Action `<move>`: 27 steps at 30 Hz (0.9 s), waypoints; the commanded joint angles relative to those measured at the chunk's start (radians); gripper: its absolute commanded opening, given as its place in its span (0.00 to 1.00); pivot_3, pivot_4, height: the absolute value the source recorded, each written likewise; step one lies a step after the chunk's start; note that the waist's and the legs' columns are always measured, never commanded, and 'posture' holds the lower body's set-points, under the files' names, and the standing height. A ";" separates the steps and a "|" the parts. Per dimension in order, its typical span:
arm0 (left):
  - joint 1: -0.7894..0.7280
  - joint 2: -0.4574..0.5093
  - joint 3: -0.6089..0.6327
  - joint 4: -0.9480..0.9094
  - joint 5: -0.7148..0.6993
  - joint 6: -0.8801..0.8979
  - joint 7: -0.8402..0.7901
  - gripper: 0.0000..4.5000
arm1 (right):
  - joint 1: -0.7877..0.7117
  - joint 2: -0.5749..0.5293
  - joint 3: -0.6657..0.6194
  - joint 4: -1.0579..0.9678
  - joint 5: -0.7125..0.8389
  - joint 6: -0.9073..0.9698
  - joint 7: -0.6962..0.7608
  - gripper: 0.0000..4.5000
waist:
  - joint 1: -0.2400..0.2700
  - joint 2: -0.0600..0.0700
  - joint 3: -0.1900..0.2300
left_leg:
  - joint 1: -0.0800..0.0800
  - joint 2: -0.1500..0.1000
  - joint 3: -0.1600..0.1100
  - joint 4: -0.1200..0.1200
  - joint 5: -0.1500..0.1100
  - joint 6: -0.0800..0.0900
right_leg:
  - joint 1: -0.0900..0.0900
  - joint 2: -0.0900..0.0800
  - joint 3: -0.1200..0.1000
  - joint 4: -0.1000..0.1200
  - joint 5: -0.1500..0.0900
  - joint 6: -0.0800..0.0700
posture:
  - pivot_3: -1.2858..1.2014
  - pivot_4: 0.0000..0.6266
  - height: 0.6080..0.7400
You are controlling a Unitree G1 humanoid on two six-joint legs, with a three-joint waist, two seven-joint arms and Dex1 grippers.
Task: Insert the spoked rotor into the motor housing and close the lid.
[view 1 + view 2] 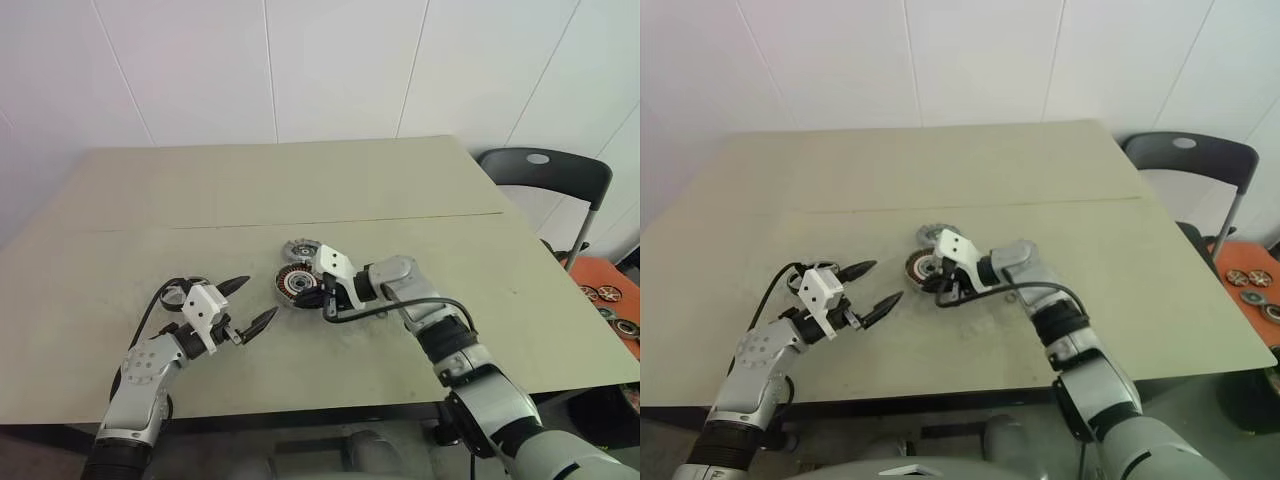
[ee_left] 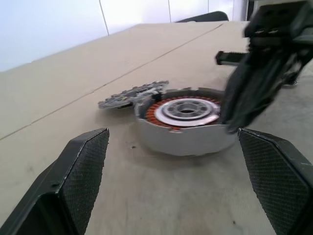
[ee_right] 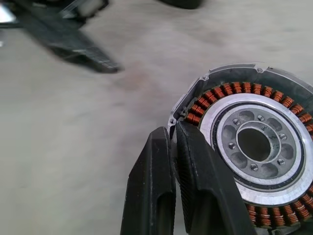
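— On the bench [image 1: 420, 180], what do you count?

— One motor housing [image 1: 297, 286], one lid [image 1: 299, 249] just behind it, and two robot hands.

— How are the hands?

— Left hand [image 1: 246, 305] sits level, pointing at the housing from well short of it, fingers spread wide, nothing between them. Right hand [image 3: 171, 147] angles down at the housing's near rim, fingers pressed together, gripping that rim.

— Anything inside the housing?

— A ring of copper windings [image 3: 222, 92] around a silver disc [image 3: 254, 147] with a hollow centre. The lid is off.
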State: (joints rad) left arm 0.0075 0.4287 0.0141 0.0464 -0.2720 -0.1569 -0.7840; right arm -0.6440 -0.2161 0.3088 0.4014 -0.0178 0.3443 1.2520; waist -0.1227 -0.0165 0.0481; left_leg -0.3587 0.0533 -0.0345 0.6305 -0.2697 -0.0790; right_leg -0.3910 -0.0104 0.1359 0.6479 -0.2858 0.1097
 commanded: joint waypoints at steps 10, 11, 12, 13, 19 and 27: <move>0.007 0.028 -0.017 -0.060 -0.029 0.058 -0.055 1.00 | 0.114 -0.076 0.023 -0.246 0.199 0.287 0.037 0.00 | -0.001 0.000 0.000 | 0.000 0.000 0.000 0.000 0.000 0.000 | 0.000 0.000 0.000 -0.001 -0.003 0.000 | 0.52 0.00 1.00; 0.012 0.034 -0.019 -0.075 -0.043 0.081 -0.067 1.00 | 0.111 -0.071 0.038 -0.224 0.172 0.257 0.006 0.00 | -0.002 0.000 0.000 | 0.000 0.000 0.000 0.000 0.000 0.000 | 0.000 0.000 0.000 -0.001 -0.003 0.001 | 0.52 0.00 1.00; 0.018 0.039 -0.019 -0.089 -0.055 0.104 -0.078 1.00 | 0.109 -0.066 0.050 -0.202 0.151 0.230 -0.021 0.00 | -0.003 -0.001 0.000 | 0.000 0.000 0.000 0.000 0.000 0.000 | 0.000 0.000 0.000 -0.001 -0.004 0.001 | 0.52 0.00 1.00; 0.024 0.046 -0.017 -0.102 -0.069 0.125 -0.090 1.00 | 0.106 -0.061 0.059 -0.182 0.137 0.208 -0.040 0.00 | -0.005 -0.001 0.000 | 0.001 0.000 0.000 0.000 0.000 0.000 | 0.000 0.000 0.000 -0.001 -0.004 0.001 | 0.52 0.00 1.00; 0.054 0.100 -0.001 -0.156 -0.105 0.223 -0.133 1.00 | 0.088 -0.063 0.118 -0.076 0.045 0.037 -0.126 0.00 | -0.010 -0.002 -0.001 | 0.007 -0.001 -0.002 0.003 0.000 0.000 | 0.002 0.001 0.000 0.000 -0.002 -0.005 | 0.52 0.00 1.00; 0.045 0.152 0.018 -0.179 -0.101 0.253 -0.140 1.00 | 0.080 -0.071 0.097 -0.061 0.091 0.001 -0.107 0.46 | -0.008 -0.005 0.001 | 0.017 -0.003 -0.003 0.003 -0.001 -0.002 | 0.003 -0.001 0.001 -0.004 -0.001 -0.008 | 0.52 0.00 1.00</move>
State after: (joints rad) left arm 0.0731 0.5695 0.0118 -0.0957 -0.3616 0.1006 -0.9208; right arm -0.5583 -0.2756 0.4401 0.3057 0.0704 0.3173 1.1688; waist -0.1306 -0.0216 0.0494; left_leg -0.3413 0.0505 -0.0371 0.6332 -0.2700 -0.0798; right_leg -0.3876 -0.0116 0.1365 0.6438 -0.2863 0.1019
